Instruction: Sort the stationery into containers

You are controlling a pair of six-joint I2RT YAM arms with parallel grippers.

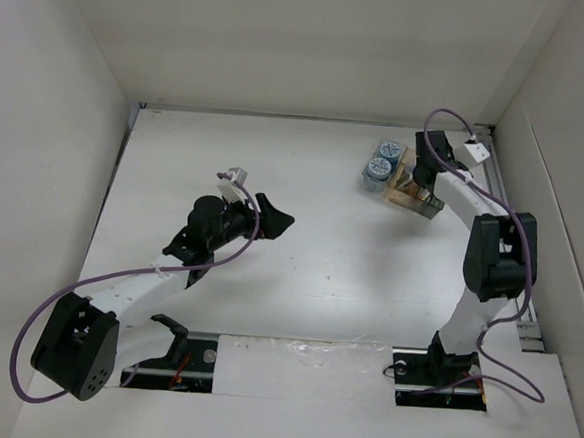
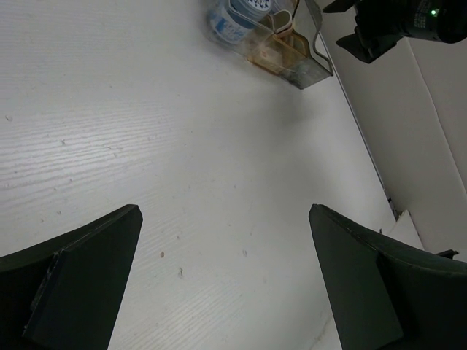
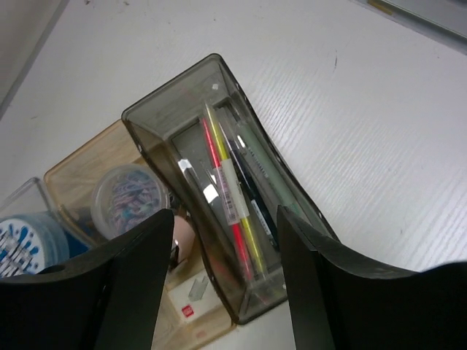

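The pens point(image 3: 232, 208), yellow, pink and dark, lie bundled lengthwise inside the smoky dark grey box point(image 3: 175, 109) in the middle of the right wrist view. None of them is gripped.

Joined to that box on its left is a tan box point(image 3: 80, 171), and a round tub with a speckled top point(image 3: 128, 200) shows through its wall. Further toward the lower left edge, a blue cylinder point(image 3: 25, 237) sits behind a clear wall. A small white block with a red mark point(image 3: 191, 299) lies at the bottom of the frame beside the dark box.

From the top camera you see the whole cluster of containers point(image 1: 406, 187) in the upper right of the table point(image 1: 296, 300). Two blue cylinders point(image 1: 388, 149) stand at its left side, one behind the other.

Your right gripper point(image 3: 226, 219) hangs directly over the dark box. Its fingers point(image 3: 131, 292) are spread apart to either side of the pens and have hold of nothing.

Your left gripper point(image 2: 222, 248) sits well apart from the containers, near the middle of the table in the top view. Its fingers are spread as wide as they go over bare tabletop, with nothing between them. In its wrist view the containers appear small at the upper edge.
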